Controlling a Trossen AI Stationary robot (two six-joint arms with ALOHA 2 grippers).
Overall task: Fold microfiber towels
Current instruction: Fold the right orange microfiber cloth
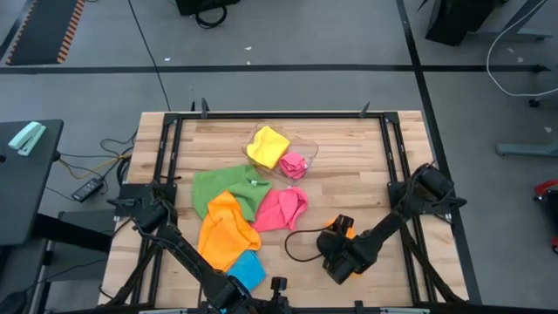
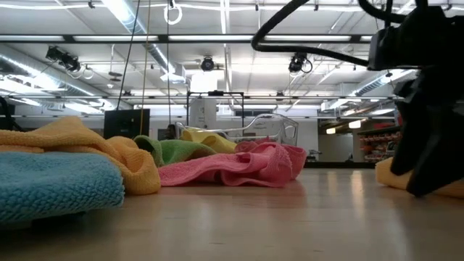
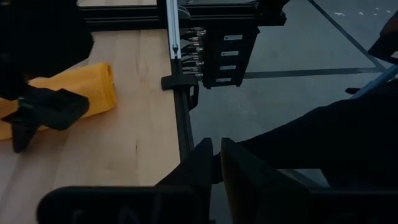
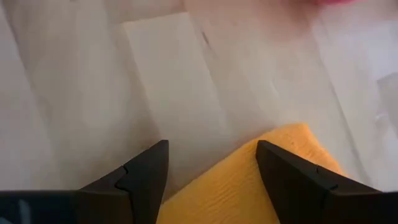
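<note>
Beside the pink towel: right hand (image 4: 211, 177) hangs low over the bench (image 1: 349, 187), fingers spread apart, with a folded orange-yellow towel (image 4: 249, 180) lying under and between them.
Right hand state: released; nothing is gripped, though one finger sits just above the folded cloth.
Left hand: left hand (image 3: 214, 168) is parked past the bench's near edge, well away from the pink towel, fingers nearly together and holding nothing.
Pink towel: pink towel (image 1: 281, 209) lies crumpled mid-bench, unfolded.
Towards the left arm from it: green towel (image 1: 222, 187), a loose orange towel (image 1: 227, 231) overlapping it, and a blue towel (image 1: 247, 269) nearest the bench's front edge.
Beyond it: clear tray (image 1: 307, 148) holding a yellow towel (image 1: 267, 145) and a second small pink cloth (image 1: 293, 163).
Step in hand: judging by the open fingers over a neat fold, one towel looks finished and is being set down or let go.
Next move calls for: lifting the right hand clear without dragging the fold open, then reaching for the pink towel and finding a free corner to spread it flat.
</note>
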